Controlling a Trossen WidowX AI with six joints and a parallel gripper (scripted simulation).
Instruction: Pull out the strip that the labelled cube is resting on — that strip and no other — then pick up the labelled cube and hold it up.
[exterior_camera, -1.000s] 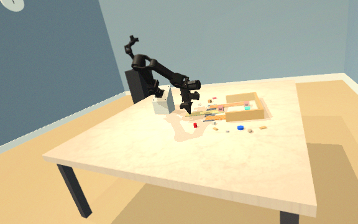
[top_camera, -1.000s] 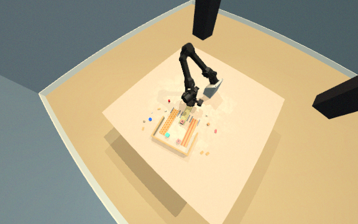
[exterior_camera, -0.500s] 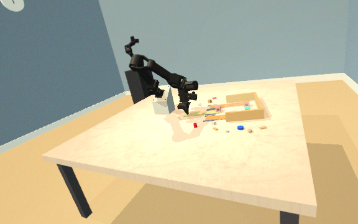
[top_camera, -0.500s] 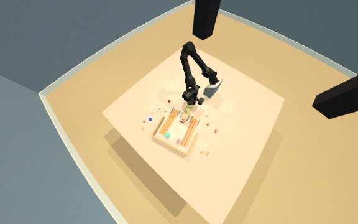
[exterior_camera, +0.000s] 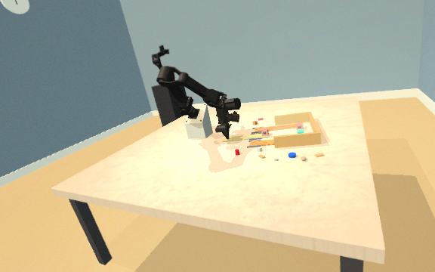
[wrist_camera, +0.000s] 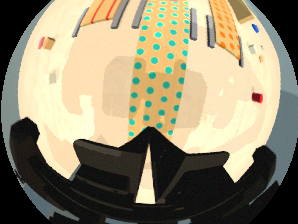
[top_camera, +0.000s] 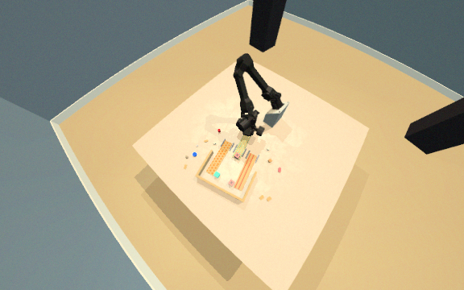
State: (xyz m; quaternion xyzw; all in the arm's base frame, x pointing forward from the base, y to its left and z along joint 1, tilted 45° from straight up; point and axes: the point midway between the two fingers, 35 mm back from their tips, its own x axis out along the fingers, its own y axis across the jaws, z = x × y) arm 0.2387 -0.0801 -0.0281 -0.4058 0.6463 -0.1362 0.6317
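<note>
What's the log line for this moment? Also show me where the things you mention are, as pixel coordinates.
hand [top_camera: 245, 137] [exterior_camera: 227, 137] [wrist_camera: 149, 129]: shut at dotted strip's end | teal-dotted strip [top_camera: 242, 146] [exterior_camera: 240, 138] [wrist_camera: 159, 85]: partly out | pink cube [top_camera: 237, 156] [exterior_camera: 265, 132]: on strip, not lifted

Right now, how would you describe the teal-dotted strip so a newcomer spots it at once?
On the big pale table, find the three-sided wooden tray. Three flat strips run along its open side; the teal-dotted strip is the middle one. Teal dots mark it out: its neighbours wear orange dots and red stripes.

Plain room, wall clock visible.
</note>
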